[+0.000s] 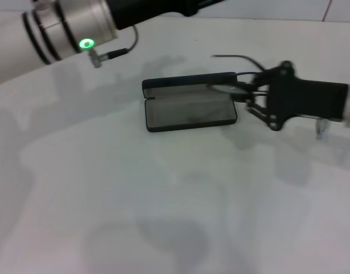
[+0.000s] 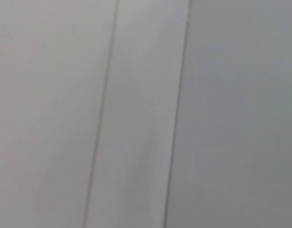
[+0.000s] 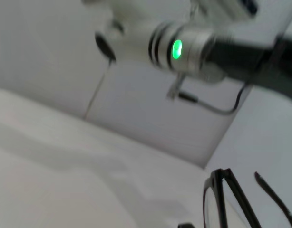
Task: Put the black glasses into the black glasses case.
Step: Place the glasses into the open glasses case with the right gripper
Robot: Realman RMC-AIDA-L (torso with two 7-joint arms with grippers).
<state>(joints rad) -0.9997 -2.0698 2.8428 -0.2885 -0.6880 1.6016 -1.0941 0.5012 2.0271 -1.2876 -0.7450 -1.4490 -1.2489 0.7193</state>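
The black glasses case [image 1: 189, 114] lies open on the white table, grey lining up, with its lid [image 1: 186, 84] folded back on the far side. My right gripper [image 1: 247, 92] is at the case's right end and is shut on the black glasses [image 1: 231, 87]. It holds them just above the case's right rim, with one temple arm [image 1: 235, 57] sticking out behind. The glasses' frame also shows in the right wrist view [image 3: 221, 199]. My left arm [image 1: 72, 25] is raised at the far left; its gripper is out of view.
The white table [image 1: 163, 200] spreads in front of the case. The left arm's silver wrist with a green light [image 3: 177, 47] hangs over the far left side. The left wrist view shows only a pale panelled wall [image 2: 146, 114].
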